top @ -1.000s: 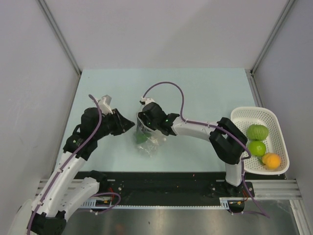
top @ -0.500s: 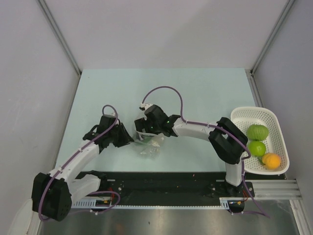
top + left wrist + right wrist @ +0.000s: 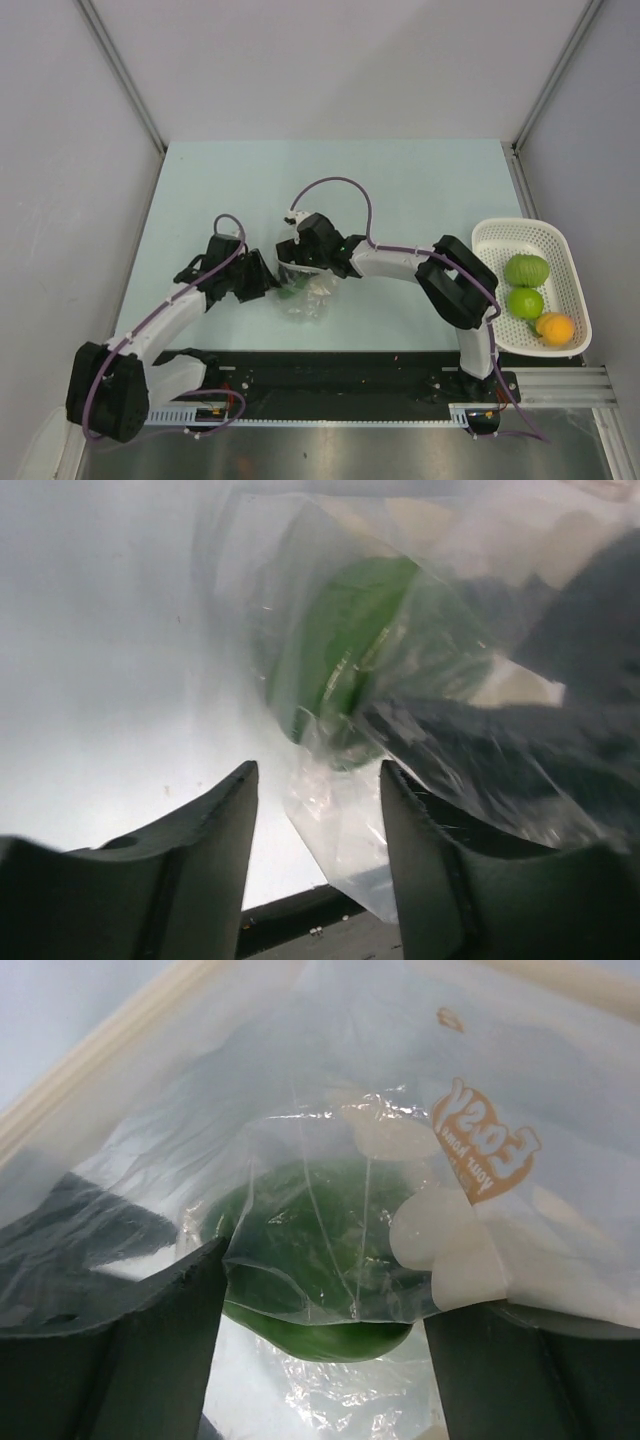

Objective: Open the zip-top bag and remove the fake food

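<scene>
Zip-top bag (image 3: 330, 1080): lies on the table (image 3: 420, 180) between the two grippers, crumpled, with its printed film draped across the right jaws.
Dark green fruit (image 3: 345, 650): inside the bag, just ahead of the left jaws and in the gap between the right ones.
Right gripper (image 3: 322, 1290): jaws wide apart, one finger either side of the fruit. Plastic lies over both fingers, so I cannot tell whether they have entered the bag's mouth or only press on it from outside.
Left gripper (image 3: 318, 772): jaws parted, with a loose lower corner of the bag hanging in the gap and nothing pinched yet.
Why so: by my reading the left means to pin the bag's tail while the right works the fruit out – one hand anchors, the other pulls.
Arm pose: both arms reach in low from opposite sides, wrists angled down toward the bag, jaws facing each other across it.
Mesh basket (image 3: 500, 232): far out past the right arm, well apart from either jaw – it holds two lime-green fruits (image 3: 526, 269) and an orange one (image 3: 555, 327).
</scene>
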